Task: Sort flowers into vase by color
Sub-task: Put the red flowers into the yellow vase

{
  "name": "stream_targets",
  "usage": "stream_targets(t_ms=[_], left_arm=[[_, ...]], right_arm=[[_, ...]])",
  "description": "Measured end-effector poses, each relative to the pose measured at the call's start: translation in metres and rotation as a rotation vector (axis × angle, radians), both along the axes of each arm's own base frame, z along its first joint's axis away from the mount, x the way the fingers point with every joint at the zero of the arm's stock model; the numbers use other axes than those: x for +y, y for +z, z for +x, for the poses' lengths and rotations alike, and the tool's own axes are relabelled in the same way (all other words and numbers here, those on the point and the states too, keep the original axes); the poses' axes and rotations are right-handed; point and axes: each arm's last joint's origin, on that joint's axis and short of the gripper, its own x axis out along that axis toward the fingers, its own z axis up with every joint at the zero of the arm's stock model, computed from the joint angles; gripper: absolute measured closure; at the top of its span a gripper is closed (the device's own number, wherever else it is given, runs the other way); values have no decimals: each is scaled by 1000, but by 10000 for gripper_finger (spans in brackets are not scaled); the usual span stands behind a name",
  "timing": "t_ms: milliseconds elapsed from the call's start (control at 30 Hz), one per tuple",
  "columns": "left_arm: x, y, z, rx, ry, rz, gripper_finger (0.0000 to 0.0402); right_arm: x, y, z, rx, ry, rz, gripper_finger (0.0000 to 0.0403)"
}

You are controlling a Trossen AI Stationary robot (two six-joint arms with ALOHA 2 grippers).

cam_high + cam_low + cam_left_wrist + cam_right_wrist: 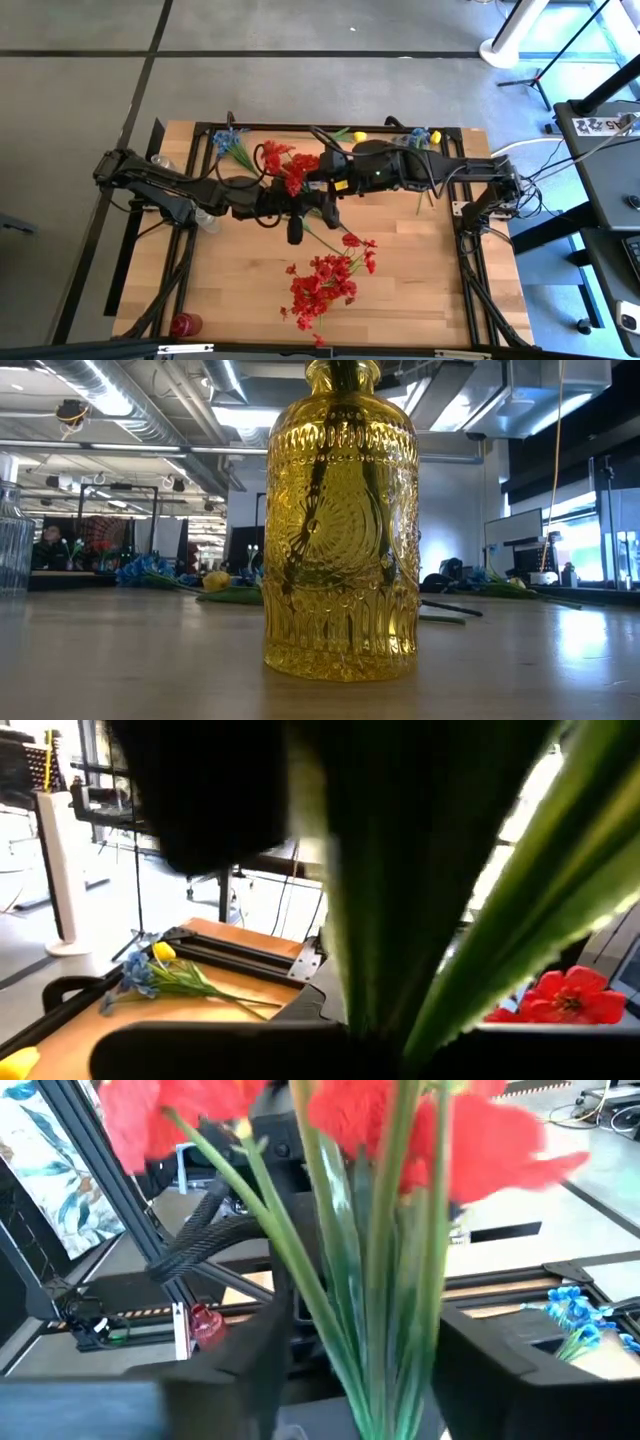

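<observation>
A red flower sprig (285,165) is held up above the table's middle, where both arms meet. My right gripper (318,190) comes in from the right and is closing on the sprig's green stems (375,1370), with red blooms (480,1140) above. My left gripper (285,205) is shut on the sprig's stems. Its wrist view is filled by green leaves (440,900), but its fingers show along the bottom. More red flowers (325,282) lie on the table nearer the front. Blue flowers (230,140) and blue and yellow ones (420,137) lie along the far edge. My right gripper (370,1410) has the bundle of green stems (385,1380) between its two fingers, which lie across the stems. The sprig is lifted clear of the table, and its red blooms stand beyond the fingers.
A yellow glass vase (340,520) stands close before the low camera. A small red vase (186,325) stands at the near left corner, and a clear vase (12,550) shows at the left. A black frame (330,128) runs along the table's far edge.
</observation>
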Motion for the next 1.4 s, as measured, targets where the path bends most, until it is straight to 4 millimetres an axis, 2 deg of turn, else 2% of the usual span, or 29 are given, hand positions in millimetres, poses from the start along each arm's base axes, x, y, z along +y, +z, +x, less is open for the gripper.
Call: stream_targets(t_ms=[200, 267, 433, 600, 733, 867, 967, 1067, 1200, 1400], left_arm=[[-1, 1, -2, 11, -7, 21, 388], [1, 6, -8, 10, -7, 23, 372], [2, 27, -35, -25, -26, -7, 323], [0, 40, -72, 35, -68, -24, 284], [-2, 54, -105, -2, -115, -125, 269], [1, 70, -133, -84, -154, -147, 266], [6, 78, -148, -136, -158, -164, 267], [9, 81, -155, -156, -157, -169, 269], [9, 81, -156, -157, -157, -169, 269], [8, 77, -152, -124, -157, -197, 269]], right_arm=[[0, 1, 0, -9, 4, -20, 361], [-1, 4, -4, -19, 2, -25, 387], [-4, 23, -24, -66, -49, -49, 378], [-9, 52, -59, -152, -79, -104, 391], [-14, 76, -95, -221, -86, -140, 388], [-12, 85, -116, -238, -24, -134, 395], [-2, 86, -124, -229, 26, -141, 392], [15, 83, -126, -211, 101, -163, 396], [40, 81, -130, -214, 184, -181, 395], [83, 81, -147, -244, 359, -197, 396]])
